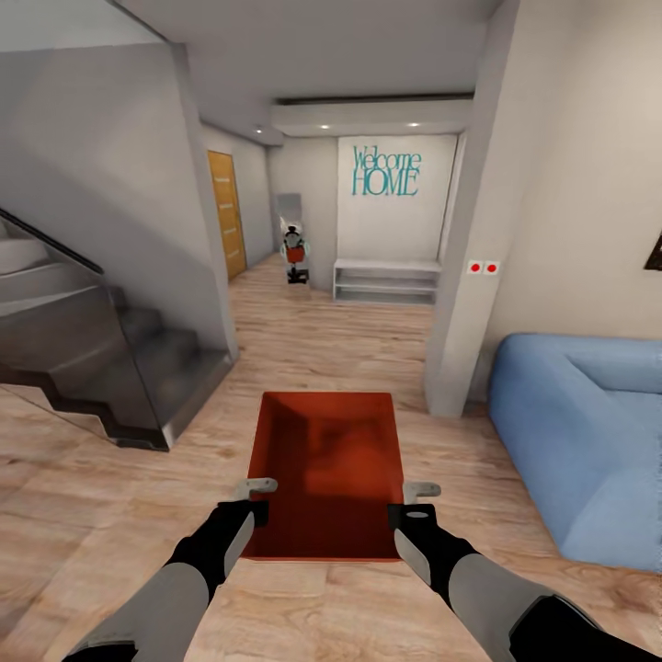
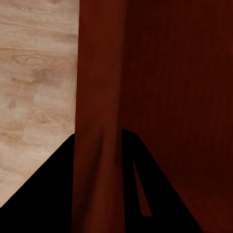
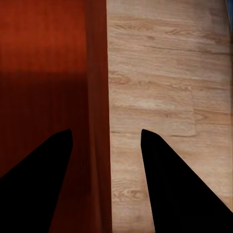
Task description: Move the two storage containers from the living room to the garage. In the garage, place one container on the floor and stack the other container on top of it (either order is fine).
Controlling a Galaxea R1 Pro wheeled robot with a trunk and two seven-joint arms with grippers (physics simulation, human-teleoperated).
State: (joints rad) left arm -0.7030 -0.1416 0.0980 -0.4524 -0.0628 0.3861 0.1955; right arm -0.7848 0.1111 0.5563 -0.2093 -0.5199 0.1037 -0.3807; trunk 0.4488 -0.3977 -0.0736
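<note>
One orange-red storage container [image 1: 326,469] hangs level between my arms over the light wood-plank floor [image 1: 92,515] of the living room. My left gripper [image 1: 256,501] is shut on its left wall; in the left wrist view that gripper [image 2: 97,138] pinches the ribbed wall of the container [image 2: 170,73]. My right gripper [image 1: 416,501] straddles the right wall. In the right wrist view the gripper [image 3: 107,131] stands open, with floor showing between the container [image 3: 43,48] and the outer finger [image 3: 170,184]. The other container and the garage are out of view.
A dark staircase with a glass rail [image 1: 101,368] stands on the left and a blue sofa [image 1: 588,441] on the right. A pale pillar [image 1: 460,303] flanks a hallway ahead, with a white bench [image 1: 386,280], a wooden door [image 1: 225,216] and a small figure [image 1: 294,248].
</note>
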